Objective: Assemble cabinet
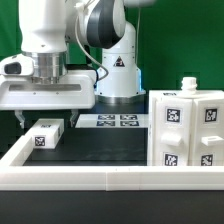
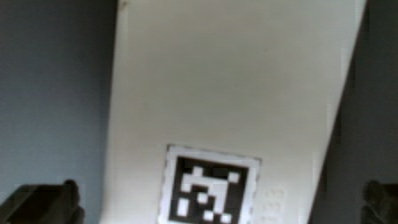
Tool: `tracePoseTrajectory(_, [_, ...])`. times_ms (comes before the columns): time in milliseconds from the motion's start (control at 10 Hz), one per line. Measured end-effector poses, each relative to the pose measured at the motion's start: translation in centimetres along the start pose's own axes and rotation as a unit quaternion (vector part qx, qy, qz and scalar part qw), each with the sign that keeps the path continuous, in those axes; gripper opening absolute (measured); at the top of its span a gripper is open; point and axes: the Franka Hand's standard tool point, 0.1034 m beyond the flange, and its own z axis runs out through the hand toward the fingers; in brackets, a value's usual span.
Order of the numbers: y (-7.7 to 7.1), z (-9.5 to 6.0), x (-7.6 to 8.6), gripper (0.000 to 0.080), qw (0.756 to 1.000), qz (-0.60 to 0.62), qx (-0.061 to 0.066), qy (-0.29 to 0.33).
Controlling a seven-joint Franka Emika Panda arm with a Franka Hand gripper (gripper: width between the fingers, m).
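One arm [image 1: 60,30] carries one claw [image 1: 45,117], and its two fingers [image 2: 43,203] stand wide apart, clamped on nothing. One small block [image 1: 45,135] of the cabinet lies directly beneath the claw, flat on the dark table. In the wrist view this small block [image 2: 222,100] runs lengthways through the gap between the two fingertips, with a dark strip of table showing on each side, so neither fingertip touches it. It bears one square marker tag [image 2: 214,186] on its upper face, at the end nearest the fingertips.

One cabinet body [image 1: 190,130] stands upright well away from the claw, towards the exterior view's right, and at least four tags can be counted on the faces turned to that camera. One marker board [image 1: 115,121] lies flat just beyond the claw, between it and the cabinet body. One white table rim [image 1: 100,180] runs along the near edge, below the claw and the small block
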Motion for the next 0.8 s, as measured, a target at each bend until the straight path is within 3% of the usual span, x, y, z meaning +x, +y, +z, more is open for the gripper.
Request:
tracePoseTrajectory(200, [-0.03, 0.37, -0.21, 0.0774, 1.0, 0.0, 0.0, -0.003])
tracePoseTrajectory(300, [-0.04, 0.43, -0.24, 0.0597, 1.0, 0.0, 0.001, -0.004])
tracePoseTrajectory(400, [-0.02, 0.43, -0.21, 0.0552, 1.0, 0.0, 0.0, -0.003])
tracePoseTrajectory(800, [-0.82, -0.16, 0.06, 0.0552, 1.0, -0.001, 0.002, -0.002])
